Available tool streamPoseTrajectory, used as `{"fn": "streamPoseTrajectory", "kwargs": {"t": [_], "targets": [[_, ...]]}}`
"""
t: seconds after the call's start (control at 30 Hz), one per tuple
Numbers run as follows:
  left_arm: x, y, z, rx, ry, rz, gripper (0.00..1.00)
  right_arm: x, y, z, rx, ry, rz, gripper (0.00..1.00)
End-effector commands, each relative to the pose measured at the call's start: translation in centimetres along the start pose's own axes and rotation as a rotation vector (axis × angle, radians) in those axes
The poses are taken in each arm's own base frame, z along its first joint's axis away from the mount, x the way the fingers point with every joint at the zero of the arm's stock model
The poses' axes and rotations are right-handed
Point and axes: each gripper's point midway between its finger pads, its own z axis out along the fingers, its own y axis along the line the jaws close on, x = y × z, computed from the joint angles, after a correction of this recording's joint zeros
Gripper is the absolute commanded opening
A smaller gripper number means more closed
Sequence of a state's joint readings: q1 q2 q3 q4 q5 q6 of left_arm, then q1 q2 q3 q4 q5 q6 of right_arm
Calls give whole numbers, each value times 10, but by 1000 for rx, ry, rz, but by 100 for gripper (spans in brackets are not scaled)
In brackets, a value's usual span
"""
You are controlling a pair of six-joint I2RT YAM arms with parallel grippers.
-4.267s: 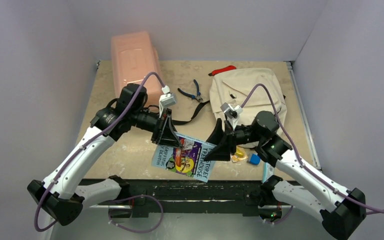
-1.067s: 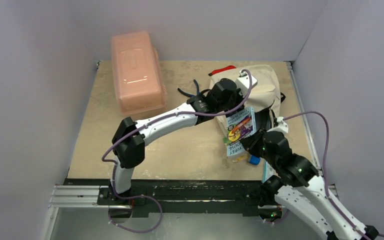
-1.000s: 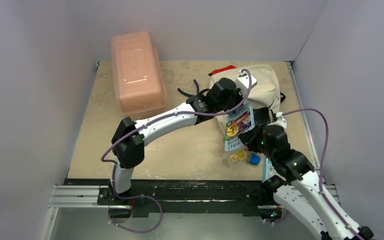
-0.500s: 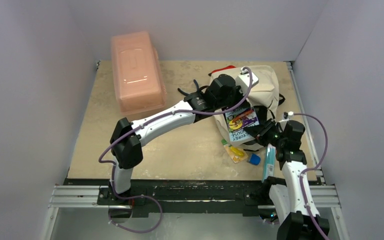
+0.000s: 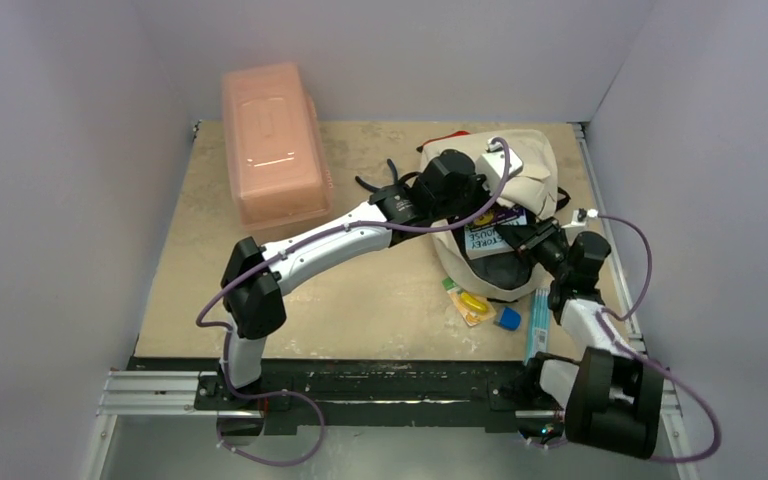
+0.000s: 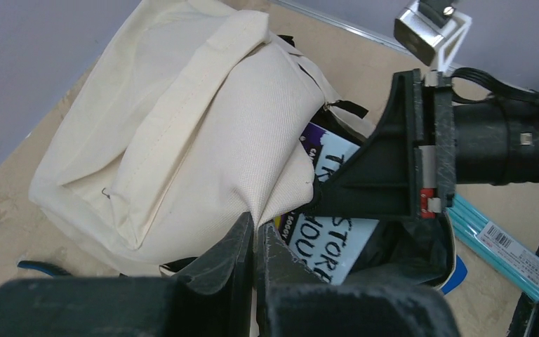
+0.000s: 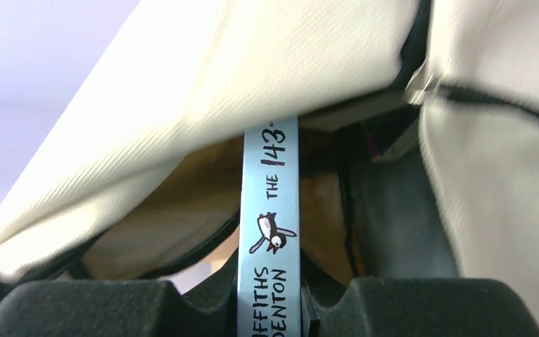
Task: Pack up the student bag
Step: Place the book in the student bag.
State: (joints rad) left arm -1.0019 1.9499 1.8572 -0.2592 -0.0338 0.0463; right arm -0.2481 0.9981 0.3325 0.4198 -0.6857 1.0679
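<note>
Since half a second ago the book [image 7: 269, 232] has sunk deeper into the student bag [image 6: 182, 133], and our right arm has folded back. We hold the left tool [image 6: 254, 235] closed together on a pinch of the bag's cream flap, lifting the mouth open. Our right tool [image 7: 270, 309] is clamped on the book's spine edge, and ahead of its fingers the book passes under the raised flap. Below both tools the bag rests on the table [image 5: 380, 300], teal sticks [image 6: 498, 235] lying nearer to us than the right tool.
</note>
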Motion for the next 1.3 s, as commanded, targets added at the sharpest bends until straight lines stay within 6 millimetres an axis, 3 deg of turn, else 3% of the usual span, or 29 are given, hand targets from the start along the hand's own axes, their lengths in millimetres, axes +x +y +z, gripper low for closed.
{"fn": "streamPoseTrajectory", "kwargs": {"t": [0.0, 0.07, 0.17, 0.23, 0.33, 0.43, 0.57, 0.73, 0.87, 0.93, 1.03, 1.07, 1.2, 1.27], "targets": [[-81, -10, -34, 30, -201, 10, 0, -74, 39, 25, -158, -276, -219, 0], [-81, -10, -33, 22, -199, 2, 0, -84, 28, 44, -132, -288, -245, 5], [-79, -11, -30, 19, -196, -10, 0, -93, 21, 71, -98, -269, -254, 32], [-77, -10, -28, 14, -189, -13, 0, -95, -3, 83, 25, -236, -247, 39], [-75, -8, -27, 7, -181, -11, 0, -94, -26, 72, 180, -240, -246, 62], [-75, -8, -27, 3, -181, -6, 0, -80, -44, 57, 290, -179, -264, 83], [-76, -10, -26, 13, -183, -9, 0, -55, -57, 35, 347, -115, -274, 91], [-70, -12, -23, 23, -164, -13, 0, -43, -53, 12, 360, -129, -286, 89], [-68, -13, -24, 27, -159, -18, 0, -47, -52, 13, 351, -150, -293, 82], [-70, -14, -25, 33, -162, -23, 0, -50, -47, 21, 306, -162, -293, 65], [-70, -15, -25, 39, -160, -31, 0, -62, -44, 35, 252, -211, -290, 10], [-70, -16, -25, 42, -161, -34, 0, -68, -41, 40, 236, -239, -293, 0], [-67, -18, -22, 49, -153, -69, 0, -103, -24, 63, 202, -355, -380, 0], [-66, -19, -22, 49, -148, -74, 0, -114, -28, 68, 254, -369, -396, 29]]}}
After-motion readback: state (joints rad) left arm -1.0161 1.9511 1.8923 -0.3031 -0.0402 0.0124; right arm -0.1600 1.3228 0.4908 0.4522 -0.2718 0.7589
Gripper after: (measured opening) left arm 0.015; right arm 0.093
